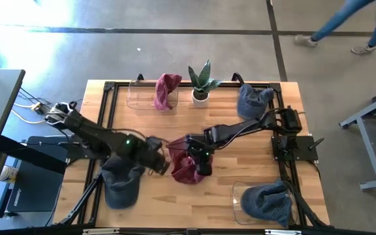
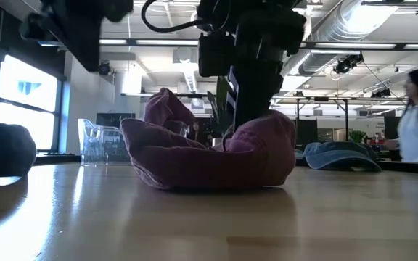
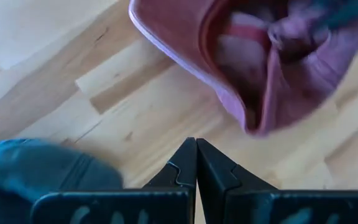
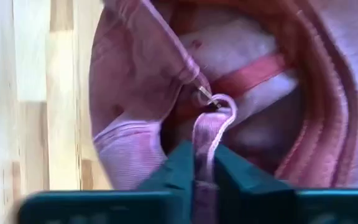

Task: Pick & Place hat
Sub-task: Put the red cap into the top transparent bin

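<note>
Clearly the maroon hat (image 1: 187, 168) is a soft, floppy thing: it lies slumped upside down on the tabletop (image 1: 240, 163), crown sagging and brim curling, so I judge it light, limp and apt to fold or swing once lifted, not slippery and not at all fragile. The right gripper (image 4: 205, 168) hangs directly over it, and the fingers are pinched together on a thin loop of the hat's back strap (image 4: 210, 121), which rises between the two pads from just beside the small metal buckle (image 4: 205, 96). That strap looks a fair handle, though I reckon it narrow enough to slide out if the hat swings; the thicker brim edge to one side of the fingers would give a surer hold. The left gripper (image 3: 196, 163) moves close by with its fingers pressed together on nothing, the maroon hat lying ahead of its tips and a dark blue hat (image 3: 39, 171) just beside and behind them. Around the tabletop I see more hats, another maroon one (image 1: 167, 90) draped on a clear bin (image 1: 138, 94), blue ones at the far corner and in a clear bin (image 1: 240, 199) at the near edge, and a small potted plant (image 1: 202, 83). No brand, label or writing can be read on any of it.
</note>
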`<act>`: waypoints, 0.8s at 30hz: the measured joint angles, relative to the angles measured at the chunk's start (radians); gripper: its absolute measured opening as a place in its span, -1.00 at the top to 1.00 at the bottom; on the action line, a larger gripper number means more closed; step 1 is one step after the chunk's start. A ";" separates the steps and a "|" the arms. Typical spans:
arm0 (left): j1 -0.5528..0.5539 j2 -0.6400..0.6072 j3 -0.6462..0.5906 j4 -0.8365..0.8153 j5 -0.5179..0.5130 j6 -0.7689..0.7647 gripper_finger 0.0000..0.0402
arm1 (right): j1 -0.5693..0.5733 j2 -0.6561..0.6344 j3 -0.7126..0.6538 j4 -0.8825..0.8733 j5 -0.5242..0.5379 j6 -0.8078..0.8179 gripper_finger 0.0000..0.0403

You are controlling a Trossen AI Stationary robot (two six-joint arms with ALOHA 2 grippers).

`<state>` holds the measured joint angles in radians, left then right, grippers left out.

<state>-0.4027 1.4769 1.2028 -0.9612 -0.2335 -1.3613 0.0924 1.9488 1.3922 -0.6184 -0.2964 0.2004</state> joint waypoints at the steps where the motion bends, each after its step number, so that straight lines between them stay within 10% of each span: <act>1: 0.021 -0.014 -0.035 0.037 0.014 -0.001 1.00 | 0.006 -0.001 0.000 -0.001 0.001 -0.003 0.90; 10: 0.181 -0.091 -0.275 0.417 0.078 0.030 0.89 | 0.111 -0.105 0.000 0.016 0.183 -0.050 0.92; 24: 0.372 -0.063 -0.429 0.513 0.105 0.128 0.38 | 0.148 -0.114 0.000 0.138 0.297 -0.287 0.96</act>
<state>-0.0308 1.4144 0.7739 -0.4484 -0.1283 -1.2331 0.2400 1.8351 1.3922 -0.4804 0.0003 -0.0863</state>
